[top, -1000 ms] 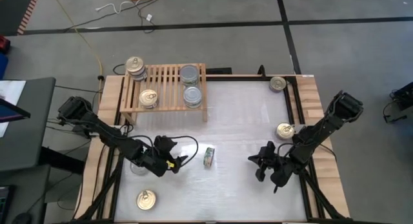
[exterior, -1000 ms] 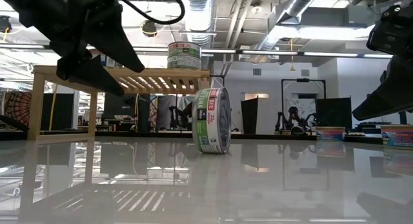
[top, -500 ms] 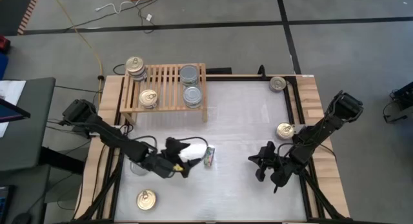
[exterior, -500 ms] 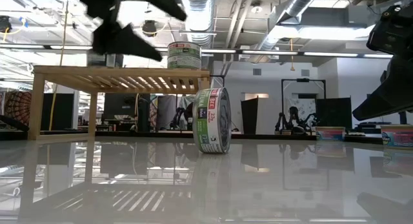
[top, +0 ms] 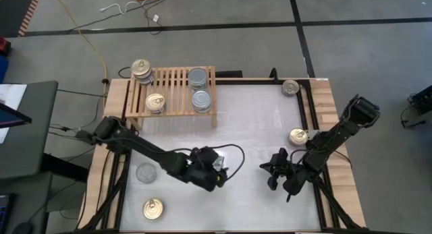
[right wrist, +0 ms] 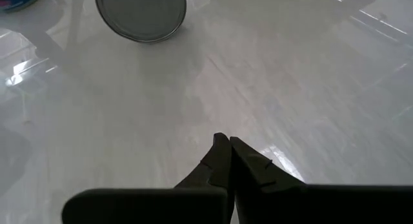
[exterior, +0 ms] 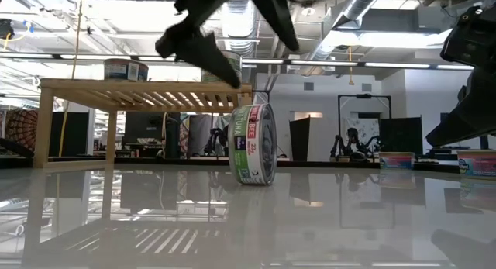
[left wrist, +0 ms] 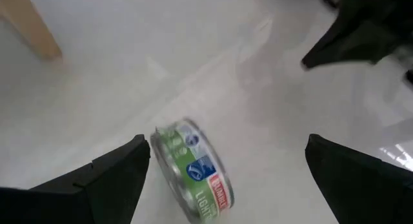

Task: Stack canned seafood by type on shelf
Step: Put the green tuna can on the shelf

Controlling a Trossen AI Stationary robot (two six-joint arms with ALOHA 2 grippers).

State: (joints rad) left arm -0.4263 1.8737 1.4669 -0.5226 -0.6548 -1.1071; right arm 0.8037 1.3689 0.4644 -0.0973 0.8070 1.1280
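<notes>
The green-labelled can stood on its edge on the white table, in front of the shelf, not yet lifted. The left gripper had swung in from the table's left side over half a second and hung just above it, fingers spread wide either side, holding nothing. That looked like lining up a grab, so stacking was probably next. The can itself had not moved. The right gripper was clenched empty, parked near the table's right side, same as before. Four stacks already sat on the shelf.
</notes>
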